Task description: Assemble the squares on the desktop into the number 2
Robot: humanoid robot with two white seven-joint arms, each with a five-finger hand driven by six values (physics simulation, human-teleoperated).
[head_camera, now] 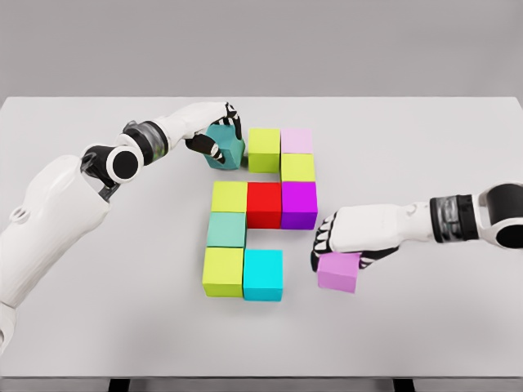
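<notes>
Overhead, grey wall beyond white table (98, 327); left robot hand (219, 135) around teal cube (227, 152), right robot hand (339, 241) around lilac cube (338, 273).

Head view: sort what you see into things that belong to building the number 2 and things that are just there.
Part of the job:
- teal cube in the left hand
- violet cube under the right hand
- placed cubes: lime, pale pink, yellow-green, yellow, red, purple, sea-green, lime, cyan

Just there:
- white table; nothing else lies about

Left of the right hand's fingers (324, 237), the gap is bounded by the cyan block (263, 275) and purple block (299, 204).
</notes>
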